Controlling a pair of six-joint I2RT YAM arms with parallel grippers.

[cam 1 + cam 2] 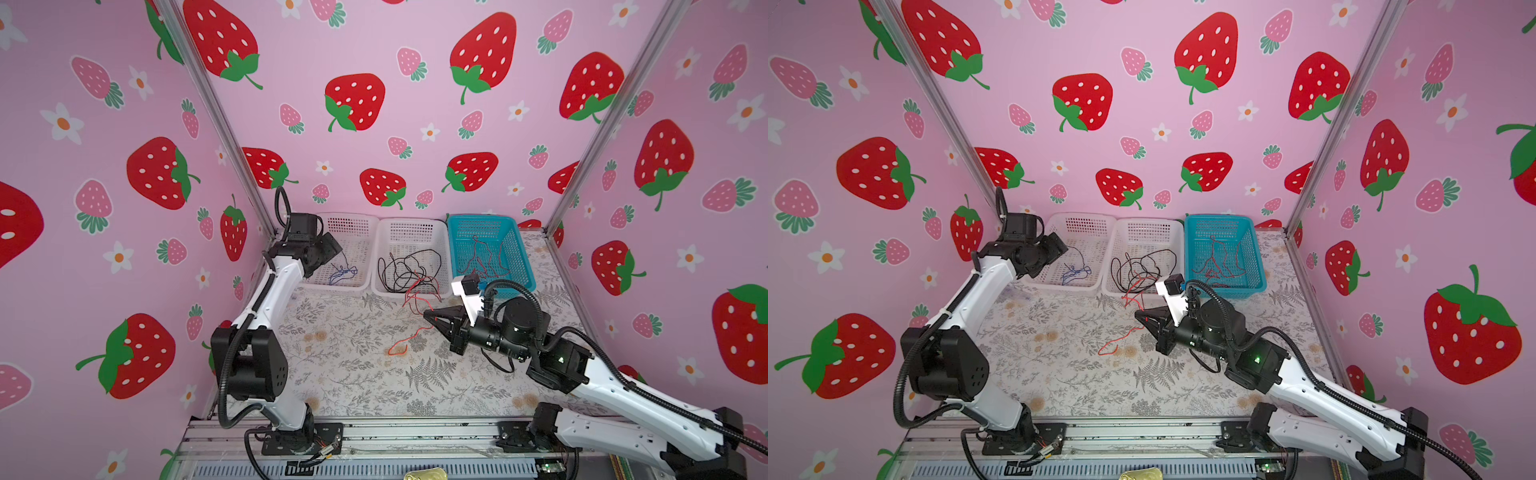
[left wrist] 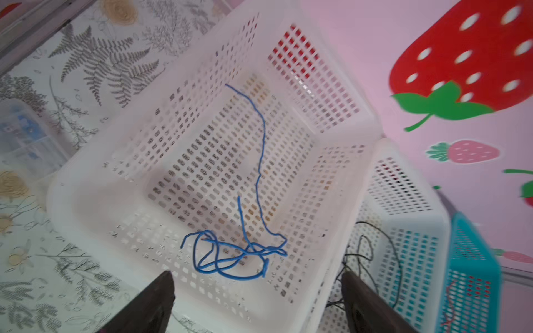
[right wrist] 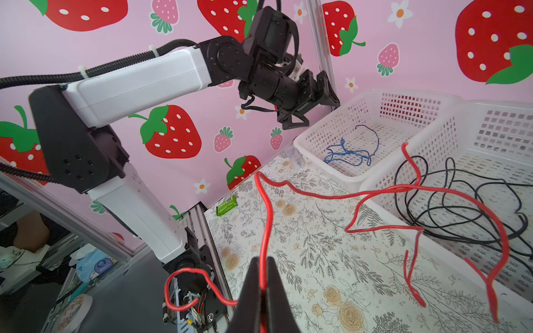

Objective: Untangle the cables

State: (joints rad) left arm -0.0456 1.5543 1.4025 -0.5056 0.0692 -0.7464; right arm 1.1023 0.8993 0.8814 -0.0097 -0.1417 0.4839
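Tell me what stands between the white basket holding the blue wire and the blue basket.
A second white basket, holding black wires, stands between them; both top views show it.

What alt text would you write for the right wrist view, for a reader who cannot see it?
The right gripper, fingers shut, pinches a red cable that loops over the floral table to a white basket of black cables. Behind, a blue cable lies in a second basket, with the left gripper hanging near it.
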